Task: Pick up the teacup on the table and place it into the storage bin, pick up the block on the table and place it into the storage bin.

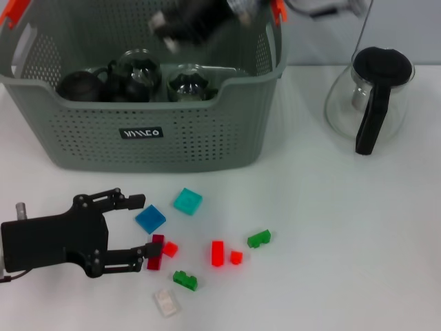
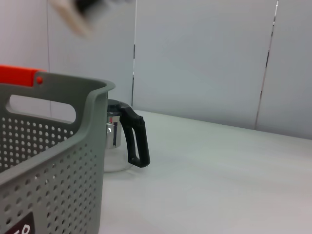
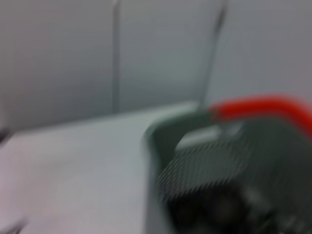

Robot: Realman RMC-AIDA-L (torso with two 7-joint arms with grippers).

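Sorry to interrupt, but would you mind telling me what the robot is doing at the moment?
It is tidying the table into the storage bin. Teaware already lies inside. The left gripper is open, low over the table among the scattered blocks, with a dark red block at its lower finger and a blue block between the fingers. The right gripper is a blur above the bin. A glass teapot stands on the table to the bin's right.

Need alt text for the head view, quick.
Left claw hangs open over the white table, its lower finger at a dark red block among scattered blocks. Behind them, the grey-green storage bin holds dark teaware; a glass teapot stands to its right.
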